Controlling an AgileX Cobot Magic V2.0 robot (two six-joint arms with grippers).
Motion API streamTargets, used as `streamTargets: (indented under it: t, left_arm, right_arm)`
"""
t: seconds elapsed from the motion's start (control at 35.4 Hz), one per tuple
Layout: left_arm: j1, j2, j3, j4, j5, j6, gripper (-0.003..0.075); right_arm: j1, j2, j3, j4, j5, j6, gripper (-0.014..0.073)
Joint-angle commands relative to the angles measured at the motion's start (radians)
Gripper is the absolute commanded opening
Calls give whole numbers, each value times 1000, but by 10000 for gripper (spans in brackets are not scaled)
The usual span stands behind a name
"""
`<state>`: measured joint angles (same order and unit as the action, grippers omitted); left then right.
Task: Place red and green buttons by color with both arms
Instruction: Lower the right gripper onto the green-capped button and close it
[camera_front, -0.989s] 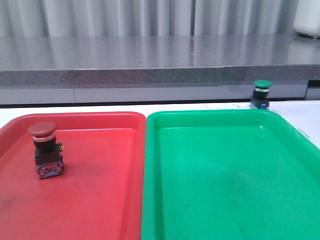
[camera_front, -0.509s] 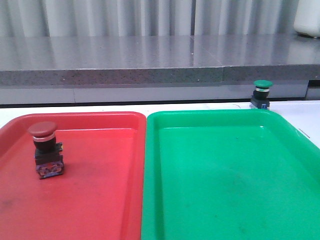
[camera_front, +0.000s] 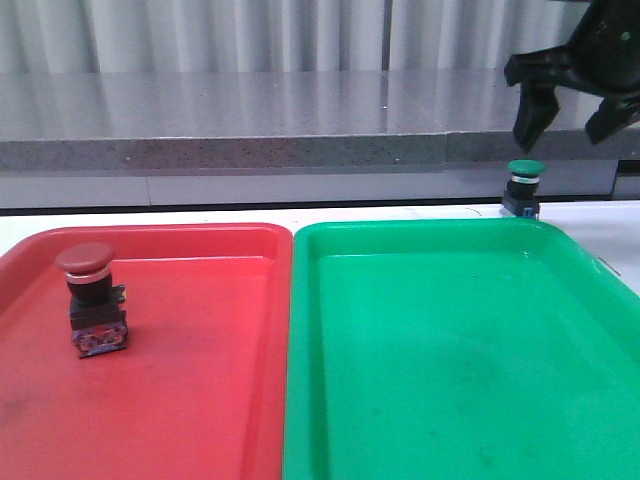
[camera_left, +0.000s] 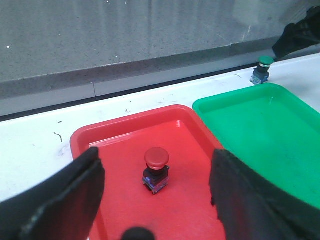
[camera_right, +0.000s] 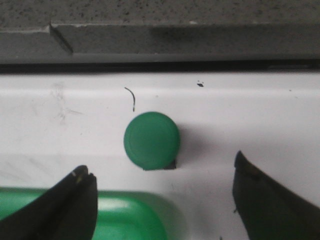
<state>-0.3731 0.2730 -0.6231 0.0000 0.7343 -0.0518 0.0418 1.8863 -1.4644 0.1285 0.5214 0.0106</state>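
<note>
The red button (camera_front: 88, 298) stands upright inside the red tray (camera_front: 200, 380), at its left side; it also shows in the left wrist view (camera_left: 156, 169). The green button (camera_front: 523, 187) stands on the white table behind the green tray (camera_front: 450, 350), at the far right; it also shows in the right wrist view (camera_right: 151, 140). My right gripper (camera_front: 565, 125) hangs open just above the green button, touching nothing. My left gripper (camera_left: 157, 197) is open and empty, well back from the red button and out of the front view.
A grey stone ledge (camera_front: 300, 130) runs along the back of the table. The white table (camera_front: 610, 235) shows beside the green tray at the right. The two trays sit side by side, touching.
My right gripper has come into the front view at the upper right, above the green button. The buttons and trays have not moved.
</note>
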Motion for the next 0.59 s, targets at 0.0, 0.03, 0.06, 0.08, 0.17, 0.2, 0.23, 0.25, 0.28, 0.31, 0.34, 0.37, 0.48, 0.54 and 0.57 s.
streamTargets:
  t: [0.0,0.03,0.06,0.08,0.17,0.2,0.23,0.25,0.28,0.31,0.34,0.37,0.48,0.54,0.57]
  left_arm:
    - [-5,10,-25,0,-77,-7,439]
    - [-5,10,-25,0,-77,-7,439]
    - [-5,10,-25,0,-77,-7,439]
    - [-5,10,-25,0,-77,-7,439]
    - [-5,10,-25,0,-77,-7,439]
    - [-5,10,-25,0,-77,-7,439]
    - [-5,10,-25,0,-77,-7,439]
    - [-5,10,-25,0,-77,-7,439]
    - [-5,10,-25,0,-77,-7,439]
    - [-5,10,-25,0,-77,-7,439]
    - [-5,10,-25,0,-77,-7,439]
    - [-5,10,-25,0,-77,-7,439]
    - [-5,10,-25,0,-77,-7,439]
    - [-5,10,-25,0,-77,-7,439]
    - [-5,10,-25,0,-77,-7,439]
  right_arm:
    - [2,39,-107,21,-35,-11,572]
    - [2,59,-128,21,-35,-11,572]
    - [2,83,-148,21,-35,-11,572]
    - [2,96,-156,21,-35,-11,572]
    - [2,134,-189,21,-35,-11,572]
    - [2,146,-202,21,-35,-11,572]
    - [2,155,-210,21,-35,-11,572]
    - [2,165,-217,21,-35,-11,572]
    - [2,172,-224,21,-35,-11,572]
    - [2,180,-229,21,-34,-11,570]
    - [2,184,-233,21,-33,-11,564]
    - [2,187,-235,21,-31,-11,552]
    - [2,188,-239,22,-22,-11,422]
    - [2,188,-240,25,-19,-11,326]
    - [2,186,-240,31,-17,-11,293]
